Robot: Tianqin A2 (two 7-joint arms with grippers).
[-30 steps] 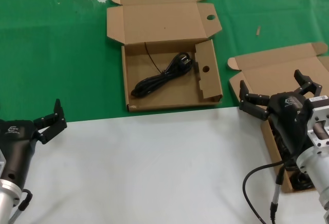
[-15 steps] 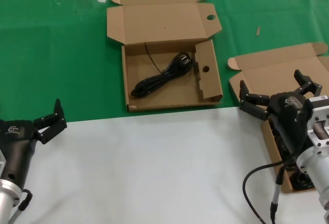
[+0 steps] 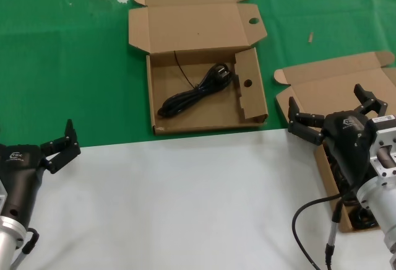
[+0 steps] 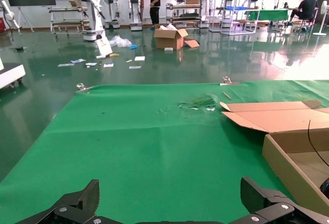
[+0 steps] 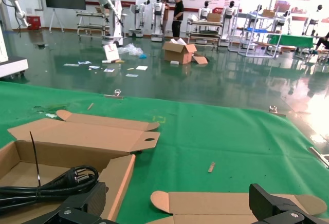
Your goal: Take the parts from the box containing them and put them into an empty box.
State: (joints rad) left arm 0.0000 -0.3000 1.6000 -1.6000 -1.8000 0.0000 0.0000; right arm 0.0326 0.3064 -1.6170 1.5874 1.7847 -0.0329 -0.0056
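Observation:
The wide box with round holes [image 3: 162, 84] lies open on the green cloth, with one black power cord [image 3: 195, 93] coiled inside. The same cord [image 5: 49, 184] shows in the right wrist view. The plain-lidded box [image 3: 328, 81] sits at the right, mostly hidden by my right arm. Dark cable [image 3: 364, 218] shows in its near end. My right gripper [image 3: 331, 108] hovers open over this box, holding nothing. My left gripper [image 3: 59, 146] is open and empty at the white table's left edge, far from both boxes.
A white table surface [image 3: 185, 202] covers the near half and green cloth [image 3: 62, 65] the far half. My right arm's cable [image 3: 309, 211] loops over the white surface. A small scrap [image 3: 311, 36] lies on the cloth behind the right box.

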